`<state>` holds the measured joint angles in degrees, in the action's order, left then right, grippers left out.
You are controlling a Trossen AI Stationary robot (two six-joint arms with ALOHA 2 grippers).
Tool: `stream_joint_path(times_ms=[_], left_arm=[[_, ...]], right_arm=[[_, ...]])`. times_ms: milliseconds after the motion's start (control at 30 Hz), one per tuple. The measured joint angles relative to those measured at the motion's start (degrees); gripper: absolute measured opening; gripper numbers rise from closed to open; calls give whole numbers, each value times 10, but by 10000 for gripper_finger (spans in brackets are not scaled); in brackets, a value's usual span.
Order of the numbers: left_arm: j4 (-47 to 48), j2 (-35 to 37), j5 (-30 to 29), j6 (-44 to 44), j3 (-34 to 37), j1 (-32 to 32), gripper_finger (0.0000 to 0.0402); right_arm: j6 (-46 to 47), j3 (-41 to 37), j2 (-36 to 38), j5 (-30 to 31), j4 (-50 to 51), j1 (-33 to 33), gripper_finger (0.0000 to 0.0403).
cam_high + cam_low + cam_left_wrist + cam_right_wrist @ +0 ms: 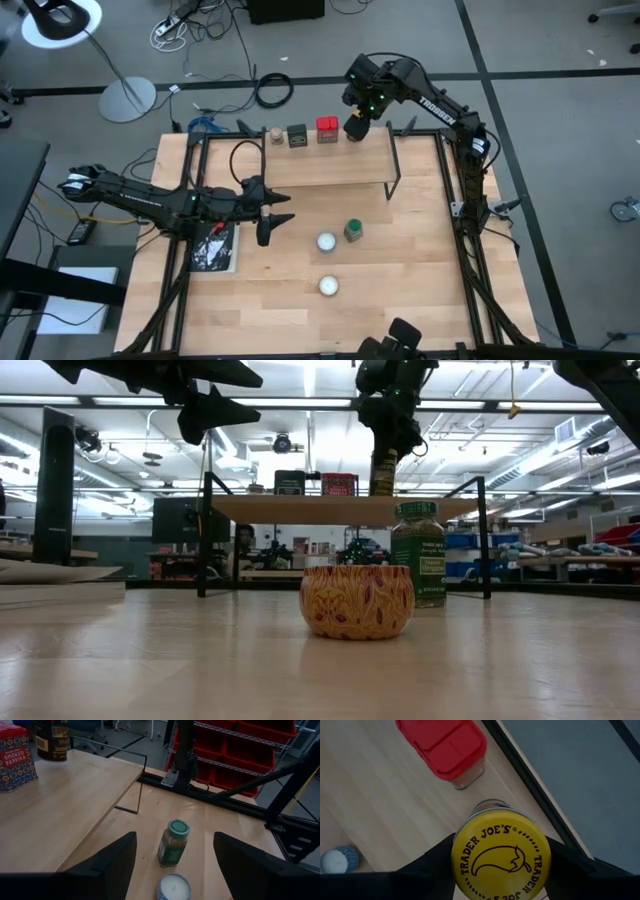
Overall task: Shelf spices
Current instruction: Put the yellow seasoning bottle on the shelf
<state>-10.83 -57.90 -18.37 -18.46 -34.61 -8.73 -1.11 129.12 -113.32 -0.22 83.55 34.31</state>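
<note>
The shelf [320, 165] stands at the table's far side. On its top, in a row, stand the tan jar [275, 135], the dark square tin [297, 135] and the red box [327, 130]. At the row's right end is the yellow-lidded jar [500, 855], with my right gripper [357, 118] shut on it from above. The green-lidded jar [173, 842] stands upright on the tabletop in front of the shelf. My left gripper [283, 212] hovers open above the table, left of that jar, touching nothing. My right gripper has the yellow-lidded jar pinched between its two fingers, one on each side at the lid's rim [457, 851]. The fingers come steeply from above, pointing down. The jar is upright beside the red box, and in the low view its base [383, 491] is level with the shelf's top.
Two round white candles in tins [326, 241] [328, 286] sit on the table near the green-lidded jar. A black-and-white packet [213, 247] lies at the left. Black frame rails [470, 230] run along the table's sides. The shelf's thin legs [391, 180] stand on the tabletop.
</note>
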Motion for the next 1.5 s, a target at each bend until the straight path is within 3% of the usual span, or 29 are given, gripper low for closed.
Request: stream_joint_path(times_ms=[1133,1500], left_arm=[[0,0,0,3,0,0,269],[4,0,0,4,0,0,269]], right_arm=[[2,-51,0,5,-64,-6,230],[-14,-52,-1,12,-56,-26,275]])
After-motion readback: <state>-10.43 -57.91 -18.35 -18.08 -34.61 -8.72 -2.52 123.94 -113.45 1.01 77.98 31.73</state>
